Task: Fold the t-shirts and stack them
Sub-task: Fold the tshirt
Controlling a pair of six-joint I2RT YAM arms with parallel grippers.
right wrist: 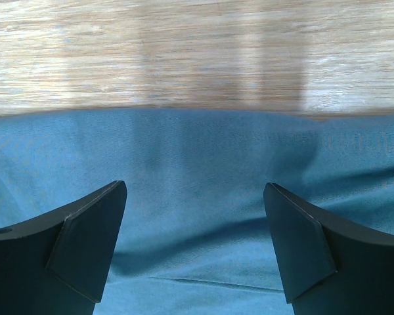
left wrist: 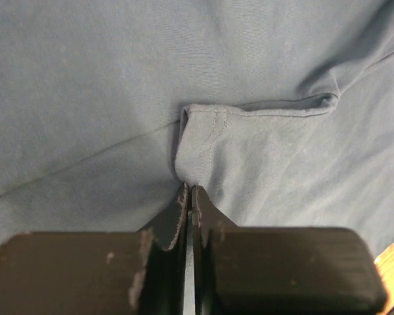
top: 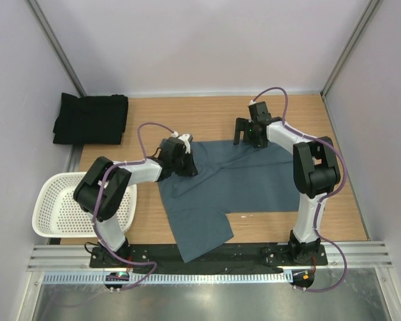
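The slate blue-grey t-shirt (top: 247, 180) lies spread on the wooden table, with one flap hanging towards the near edge. My left gripper (top: 186, 165) is at its left edge, shut on a pinch of the cloth. In the left wrist view, cloth shows between the closed jaws of this gripper (left wrist: 189, 189), just below a folded hemmed corner (left wrist: 210, 131). My right gripper (top: 248, 138) is open over the shirt's far edge. In its wrist view the gripper (right wrist: 196, 216) is empty, with the shirt (right wrist: 197, 170) beneath. The black t-shirt (top: 91, 118) lies folded at the back left.
A white perforated basket (top: 50, 194) stands at the left near edge, beside the left arm. Bare wooden table (top: 207, 114) lies beyond the shirt and shows in the right wrist view (right wrist: 184, 52). Grey walls close in the sides and back.
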